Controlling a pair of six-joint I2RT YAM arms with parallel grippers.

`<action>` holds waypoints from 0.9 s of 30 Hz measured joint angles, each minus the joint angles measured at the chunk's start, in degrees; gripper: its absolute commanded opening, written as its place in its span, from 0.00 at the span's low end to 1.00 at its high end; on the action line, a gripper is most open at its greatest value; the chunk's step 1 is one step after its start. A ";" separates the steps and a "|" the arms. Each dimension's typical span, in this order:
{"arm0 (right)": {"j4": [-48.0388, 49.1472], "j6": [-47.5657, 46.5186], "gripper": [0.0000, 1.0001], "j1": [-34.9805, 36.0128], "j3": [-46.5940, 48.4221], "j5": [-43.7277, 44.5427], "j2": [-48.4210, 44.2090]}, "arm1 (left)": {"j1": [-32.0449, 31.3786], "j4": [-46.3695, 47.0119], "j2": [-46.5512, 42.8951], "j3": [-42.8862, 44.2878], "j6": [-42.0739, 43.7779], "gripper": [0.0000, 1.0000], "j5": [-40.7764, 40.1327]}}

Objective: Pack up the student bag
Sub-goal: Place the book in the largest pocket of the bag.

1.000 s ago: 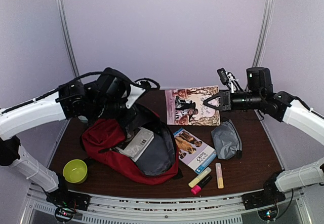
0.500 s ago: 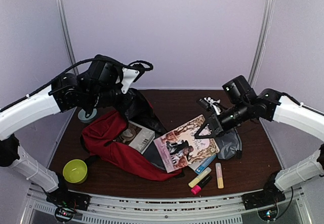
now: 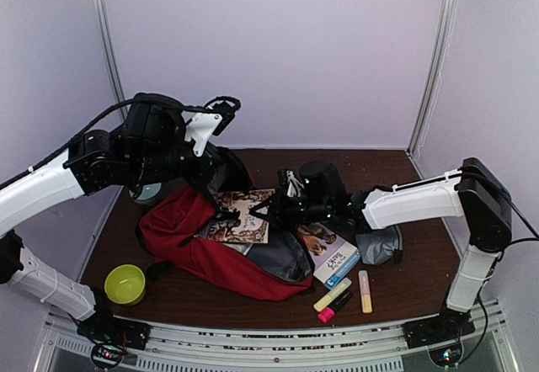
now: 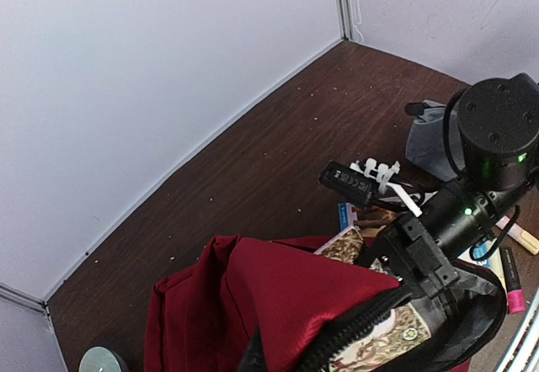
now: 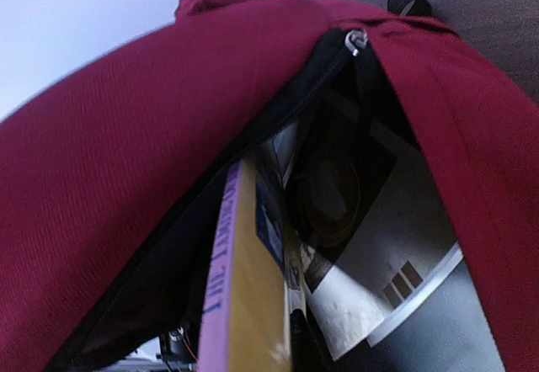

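Midway through packing, by the look of it. Red student bag (image 3: 189,250) at centre-left of the overhead frame, lying on the brown worktop (image 3: 404,284) with its mouth turned toward the right. Upper lip of that mouth hoisted by the left tool (image 3: 226,177), pressed together and probably pinching the fabric. Hard to confirm: tips lost against dark cloth from above, and absent from the left wrist view, where only raised red cloth and the zip edge fill the bottom of the frame.

Reaching in from the right, the right tool (image 3: 253,212), clamped on a picture book (image 3: 240,225) and feeding it through the opening, cover up, partly inside. In the right wrist view, deep in the bag, a grey-and-white book (image 5: 396,279) lying against the lining, with the held book's yellow spine edge-on at bottom centre.

Outside the bag, all to its right:
- A blue book (image 3: 333,258) with dogs on the cover, touching the bag's edge.
- A grey pouch (image 3: 379,241) just beyond it.
- Three highlighters (image 3: 335,296) right of centre near the lower edge, one yellow, one pink, and a pale orange one slightly apart.

At lower left, a green bowl (image 3: 125,284), well apart from the rest.

Judging from that: one book stowed, one going in, and at least the blue book, pouch and highlighters left to load before any zipping.
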 measured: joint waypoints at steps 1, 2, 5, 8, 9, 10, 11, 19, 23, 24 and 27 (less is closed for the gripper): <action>1.27 1.36 0.00 0.57 0.00 3.04 0.59 | -0.02 0.09 0.00 0.00 -0.02 0.00 0.50; 2.67 2.60 0.00 0.94 0.00 5.70 1.01 | -0.02 0.20 0.00 0.00 -0.04 0.00 0.92; 7.52 6.78 0.08 1.36 0.26 12.09 2.60 | -0.02 1.22 0.00 0.00 -0.07 0.00 1.66; 7.91 8.85 0.20 1.99 4.20 14.95 6.93 | 0.00 1.75 0.00 0.00 -0.04 0.00 1.99; 7.19 8.85 0.25 2.14 5.86 15.19 8.41 | 0.00 1.75 -0.02 0.00 -0.04 0.00 1.97; 6.43 8.76 0.31 2.25 7.30 15.30 9.70 | 0.00 1.73 -0.04 -0.04 -0.04 0.00 1.97; 5.03 7.61 0.34 2.45 8.70 15.30 10.84 | 0.00 1.77 -0.13 -0.17 -0.04 0.00 1.92; -2.38 -0.98 0.53 3.72 4.22 14.08 5.99 | 0.37 2.62 -2.97 -3.13 -0.09 0.00 0.20; -10.51 -9.90 0.54 3.80 2.67 13.18 -2.62 | 0.74 2.73 -3.76 -4.57 -0.13 0.00 -0.81; -12.55 -12.33 0.55 3.80 2.71 13.09 -4.98 | 0.76 2.84 -3.80 -4.87 -0.13 0.00 -1.09; -20.81 -20.41 0.56 3.80 2.71 14.12 -13.11 | 0.81 3.06 -3.85 -5.64 -0.15 0.00 -1.79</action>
